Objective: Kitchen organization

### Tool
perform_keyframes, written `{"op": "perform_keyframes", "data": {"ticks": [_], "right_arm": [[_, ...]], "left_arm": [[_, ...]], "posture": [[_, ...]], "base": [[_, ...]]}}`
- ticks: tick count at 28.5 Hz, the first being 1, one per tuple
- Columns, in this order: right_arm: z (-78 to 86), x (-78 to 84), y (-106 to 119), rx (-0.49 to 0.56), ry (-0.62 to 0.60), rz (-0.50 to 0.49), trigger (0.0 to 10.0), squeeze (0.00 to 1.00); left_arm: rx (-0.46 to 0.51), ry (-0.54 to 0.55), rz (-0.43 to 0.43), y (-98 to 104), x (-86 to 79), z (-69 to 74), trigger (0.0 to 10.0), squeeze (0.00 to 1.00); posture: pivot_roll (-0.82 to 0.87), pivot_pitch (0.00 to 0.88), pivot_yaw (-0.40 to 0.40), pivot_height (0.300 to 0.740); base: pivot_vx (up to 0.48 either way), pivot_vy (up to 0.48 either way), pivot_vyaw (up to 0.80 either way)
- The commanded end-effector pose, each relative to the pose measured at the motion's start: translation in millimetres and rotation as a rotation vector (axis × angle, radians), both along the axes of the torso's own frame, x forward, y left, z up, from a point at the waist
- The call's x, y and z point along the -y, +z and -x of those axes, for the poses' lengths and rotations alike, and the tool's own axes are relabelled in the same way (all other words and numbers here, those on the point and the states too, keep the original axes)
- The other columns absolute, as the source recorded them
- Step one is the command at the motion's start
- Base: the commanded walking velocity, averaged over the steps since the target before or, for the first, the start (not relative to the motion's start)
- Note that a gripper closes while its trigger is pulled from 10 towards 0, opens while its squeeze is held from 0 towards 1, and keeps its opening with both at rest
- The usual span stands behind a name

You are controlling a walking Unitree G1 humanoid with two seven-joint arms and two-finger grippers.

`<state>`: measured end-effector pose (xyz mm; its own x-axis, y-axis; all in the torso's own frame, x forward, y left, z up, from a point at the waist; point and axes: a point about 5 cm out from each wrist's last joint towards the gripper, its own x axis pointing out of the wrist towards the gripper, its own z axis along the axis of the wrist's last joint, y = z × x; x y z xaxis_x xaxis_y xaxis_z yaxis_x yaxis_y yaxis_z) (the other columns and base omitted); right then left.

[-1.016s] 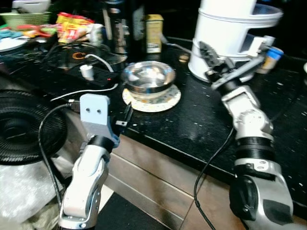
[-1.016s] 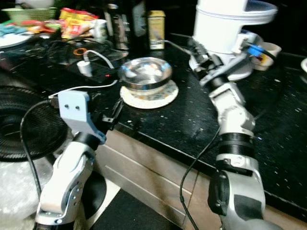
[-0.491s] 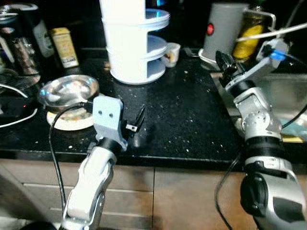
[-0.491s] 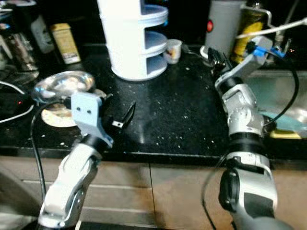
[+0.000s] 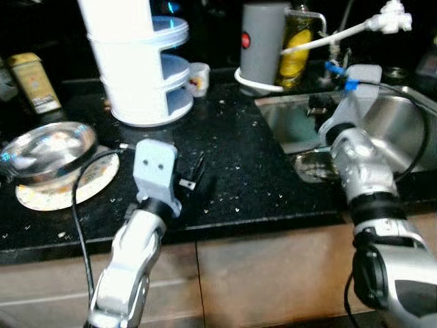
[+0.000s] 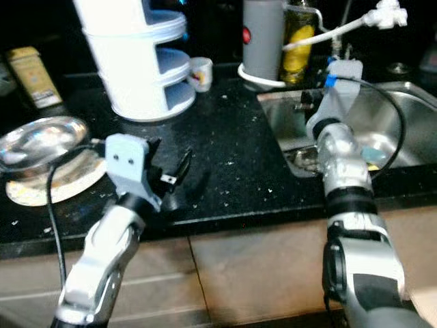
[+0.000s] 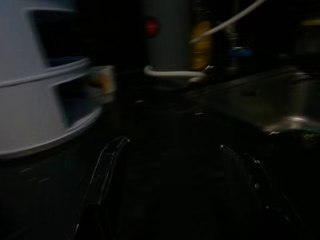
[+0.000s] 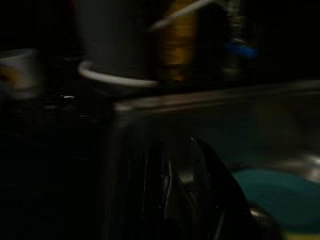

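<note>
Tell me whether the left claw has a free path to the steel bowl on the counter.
Probably yes. The left claw hovers over bare black counter, and the steel bowl sits on its mat to the claw's left with only a thin cable between them.

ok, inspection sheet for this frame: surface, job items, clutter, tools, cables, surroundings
Surface: black counter, speckled with crumbs.
Job's things: steel bowl on round mat; white tiered rack; small cup; yellow tin.
Clutter: grey canister, yellow bottle behind the sink.
Tools: left tool open, above the counter; right tool at the sink edge.
Cables: black lead along left arm.
Surroundings: steel sink, white tap.
</note>
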<state>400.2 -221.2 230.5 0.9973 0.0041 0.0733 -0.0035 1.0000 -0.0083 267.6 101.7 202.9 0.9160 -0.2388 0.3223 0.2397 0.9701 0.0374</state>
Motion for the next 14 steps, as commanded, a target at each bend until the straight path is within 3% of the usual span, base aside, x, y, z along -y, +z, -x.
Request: {"op": "perform_keyframes", "data": {"ticks": [1, 5, 9, 14], "right_arm": [[-3.0, -4.5, 5, -0.004, -0.008, 0.092, 10.0, 0.00], [-4.1, -7.9, -4, -0.078, -0.012, 0.198, 10.0, 0.00], [-5.0, -5.6, -12, -0.136, -0.065, 0.235, 10.0, 0.00], [-7.1, -16.5, -21, -0.186, -0.017, 0.309, 10.0, 0.00]], "left_arm": [[0.003, 0.012, -0.013, -1, -0.7, -0.2, 10.0, 0.00], [0.003, 0.012, -0.013, 0, -0.1, 0.1, 10.0, 0.00], [0.002, 0.012, -0.013, -1, 0.4, 0.2, 10.0, 0.00], [0.003, 0.013, -0.013, -1, 0.8, 0.6, 10.0, 0.00]], "posture": [[0.06, 0.000, 0.012, 0.740], [0.06, 0.000, 0.012, 0.740], [0.06, 0.000, 0.012, 0.740], [0.06, 0.000, 0.014, 0.740]], "base": [[0.000, 0.000, -0.76], [0.000, 0.000, -0.75], [0.000, 0.000, -0.67], [0.000, 0.000, 0.00]]}}
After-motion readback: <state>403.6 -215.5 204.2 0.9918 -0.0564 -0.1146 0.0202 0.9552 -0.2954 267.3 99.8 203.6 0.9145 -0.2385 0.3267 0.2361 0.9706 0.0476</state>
